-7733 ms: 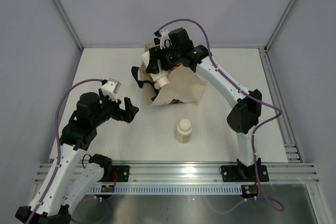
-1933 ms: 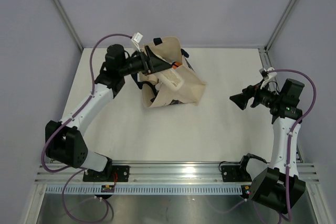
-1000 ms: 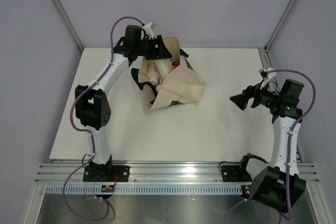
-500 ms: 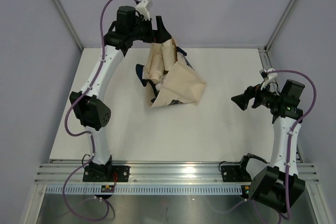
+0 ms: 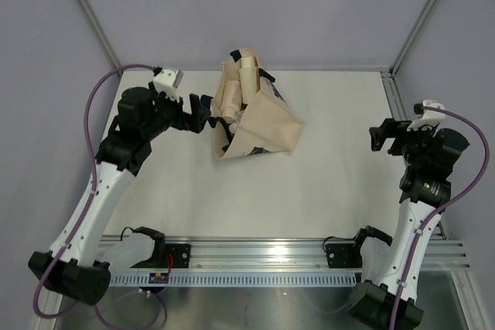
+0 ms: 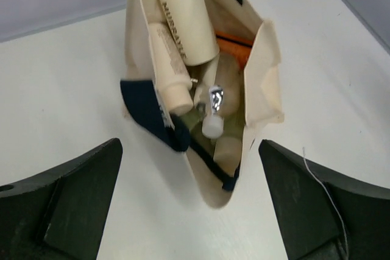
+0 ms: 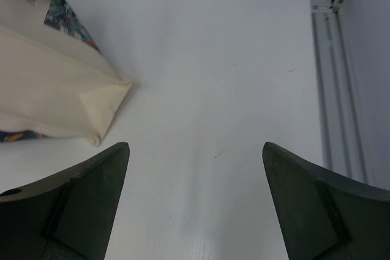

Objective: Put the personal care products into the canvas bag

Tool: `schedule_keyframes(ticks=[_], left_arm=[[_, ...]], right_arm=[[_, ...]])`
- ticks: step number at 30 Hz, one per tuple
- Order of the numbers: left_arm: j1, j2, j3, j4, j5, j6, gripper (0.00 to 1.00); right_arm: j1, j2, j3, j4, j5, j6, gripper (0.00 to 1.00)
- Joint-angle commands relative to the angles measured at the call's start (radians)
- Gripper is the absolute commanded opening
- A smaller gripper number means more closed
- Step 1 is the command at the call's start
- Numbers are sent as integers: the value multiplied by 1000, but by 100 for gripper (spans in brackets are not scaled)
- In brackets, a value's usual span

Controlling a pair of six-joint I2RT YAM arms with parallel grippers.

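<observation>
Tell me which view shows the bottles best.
Left wrist: it looks into the open bag at the bottles. Top view shows them small, poking out; right wrist shows only the bag's outside.

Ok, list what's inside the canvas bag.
Several cream bottles lie piled in the canvas bag, with an orange item and a shiny silver piece among them. Anything beneath is covered.
</observation>
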Motion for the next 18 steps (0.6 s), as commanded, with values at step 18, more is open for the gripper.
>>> schedule_keyframes(ticks=[18], left_arm=[[9, -450, -491, 84, -177, 14, 99]], right_arm=[[-5, -192, -17, 5, 414, 221, 100]])
